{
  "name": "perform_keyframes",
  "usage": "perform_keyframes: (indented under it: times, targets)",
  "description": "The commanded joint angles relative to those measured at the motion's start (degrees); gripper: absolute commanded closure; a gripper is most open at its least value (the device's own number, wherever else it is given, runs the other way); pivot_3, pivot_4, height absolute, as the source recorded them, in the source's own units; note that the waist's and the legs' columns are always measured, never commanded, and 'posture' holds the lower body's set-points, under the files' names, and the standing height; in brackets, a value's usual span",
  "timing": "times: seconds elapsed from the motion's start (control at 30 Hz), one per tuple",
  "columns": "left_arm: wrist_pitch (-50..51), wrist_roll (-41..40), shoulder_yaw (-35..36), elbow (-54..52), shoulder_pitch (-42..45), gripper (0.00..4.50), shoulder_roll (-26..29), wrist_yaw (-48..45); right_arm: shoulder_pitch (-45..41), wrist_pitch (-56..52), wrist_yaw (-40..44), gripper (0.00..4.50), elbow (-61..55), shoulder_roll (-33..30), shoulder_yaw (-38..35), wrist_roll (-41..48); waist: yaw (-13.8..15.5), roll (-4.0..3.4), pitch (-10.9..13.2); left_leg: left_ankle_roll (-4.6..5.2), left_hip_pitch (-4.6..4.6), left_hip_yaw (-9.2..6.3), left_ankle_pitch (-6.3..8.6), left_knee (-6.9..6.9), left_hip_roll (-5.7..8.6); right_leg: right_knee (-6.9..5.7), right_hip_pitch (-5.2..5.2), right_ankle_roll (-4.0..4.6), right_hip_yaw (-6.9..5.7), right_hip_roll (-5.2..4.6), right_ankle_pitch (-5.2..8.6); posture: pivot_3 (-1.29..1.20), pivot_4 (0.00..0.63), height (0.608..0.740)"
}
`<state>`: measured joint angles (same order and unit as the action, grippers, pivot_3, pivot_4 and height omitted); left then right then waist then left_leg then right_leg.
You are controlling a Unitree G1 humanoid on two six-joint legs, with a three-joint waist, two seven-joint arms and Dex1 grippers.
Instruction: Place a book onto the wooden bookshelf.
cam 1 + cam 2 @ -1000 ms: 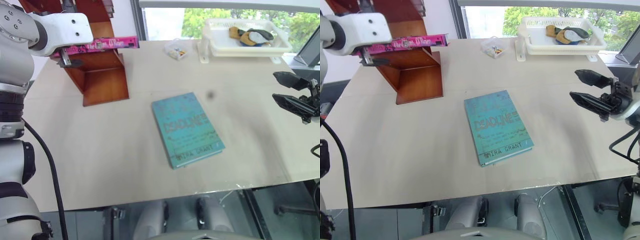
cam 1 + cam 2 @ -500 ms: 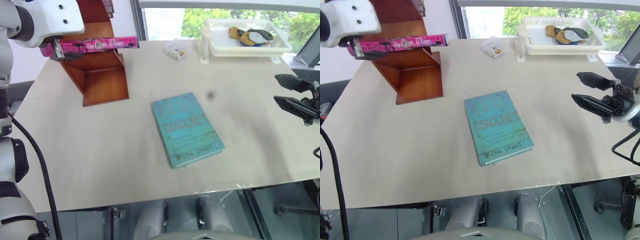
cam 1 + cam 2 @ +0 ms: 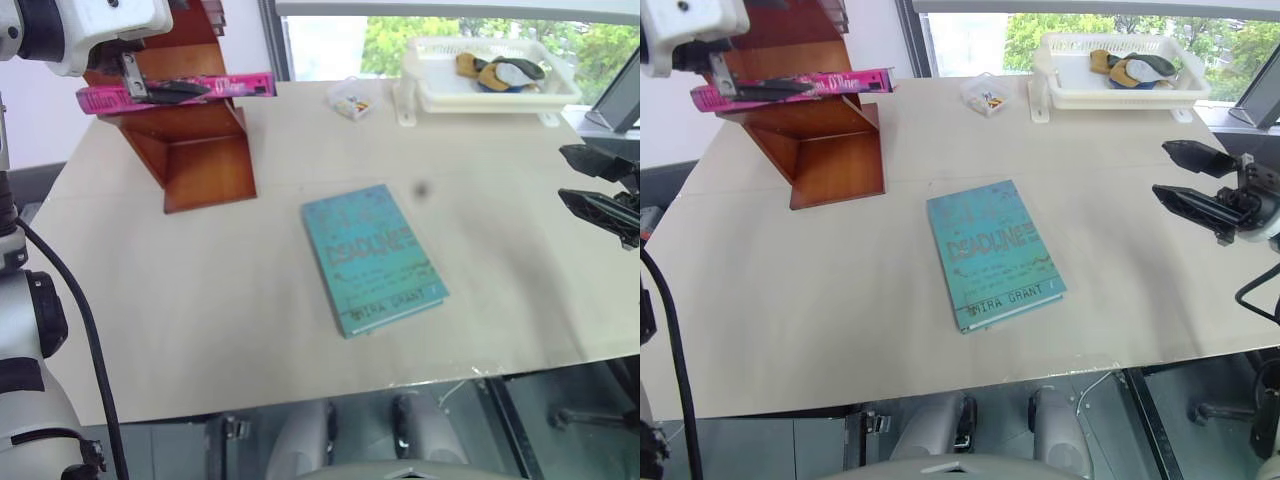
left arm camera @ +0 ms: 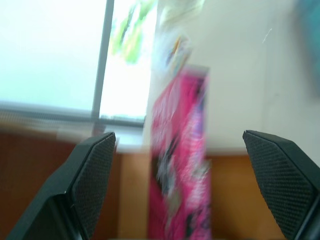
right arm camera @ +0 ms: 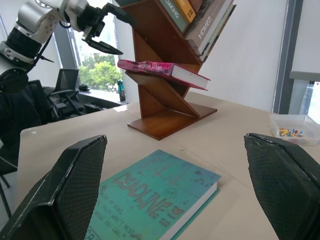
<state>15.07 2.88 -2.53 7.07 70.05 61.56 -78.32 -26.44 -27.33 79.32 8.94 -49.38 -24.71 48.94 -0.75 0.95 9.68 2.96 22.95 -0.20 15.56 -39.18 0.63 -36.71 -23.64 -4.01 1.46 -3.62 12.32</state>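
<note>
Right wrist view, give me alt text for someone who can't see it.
A pink book lies on a slanted board of the wooden bookshelf, with the open left gripper above it. A teal book lies flat on the table in front.

Daylight floods in from the big window [image 3: 450, 30] ahead of me, bright enough to wash its glass nearly white above green foliage. The pale beige tabletop [image 3: 840, 290] is evenly lit, with only soft shadows under the reddish-brown wooden bookshelf [image 3: 830, 150]. A dark smudge [image 3: 421, 189] sits on my left eye's picture. My left wrist's picture is smeared with motion blur: the thin magenta-pink book [image 4: 182, 165] is streaked, its print unreadable. My right wrist's picture is sharp.
</note>
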Motion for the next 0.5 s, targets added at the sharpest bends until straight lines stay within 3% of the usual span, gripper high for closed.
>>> perform_keyframes:
  times: [0.03, 0.3, 0.4, 0.5]
  targets:
    - [3.9, -7.4, 5.0, -6.0, -1.8, 0.05, -0.8, 0.2, -1.3, -0.2, 0.5, 0.0, -0.3, -1.6, -1.8, 0.6, 0.0, -0.01, 0.0, 0.0, 0.0, 0.0, 0.0, 0.0, 0.0, 0.0, 0.0, 0.0, 0.0, 0.0, 0.0, 0.0, 0.15, 0.74]
    - [26.0, -26.1, 18.4, -23.6, -19.6, 0.05, -6.4, 9.6, 0.5, -0.2, 0.0, 0.0, -1.2, -2.2, -2.7, 0.3, -0.2, -0.01, 0.0, 0.0, -0.04, -0.01, 0.0, 0.0, -0.04, -0.02, 0.01, 0.0, 0.02, -0.01, 0.0, 0.0, 0.15, 0.74]
    - [35.6, -34.0, 23.1, -30.2, -29.2, 0.05, -14.2, 18.1, 2.7, 0.0, -0.5, 0.0, -2.0, -2.4, -4.0, 0.3, 0.1, -0.07, -0.1, -0.01, -0.07, -0.04, 0.0, 0.0, -0.07, -0.01, 0.04, 0.0, -0.01, -0.01, 0.0, 0.0, 0.15, 0.74]
    - [39.5, -35.6, 24.1, -36.6, -40.6, 0.05, -19.4, 25.2, 5.5, 0.4, -1.1, 0.0, -2.9, -2.8, -5.5, -0.1, 0.2, -0.01, 0.0, -0.02, -0.06, -0.08, 0.0, -0.05, -0.04, -0.04, 0.09, 0.0, -0.02, -0.07, -0.01, 0.0, 0.15, 0.74]
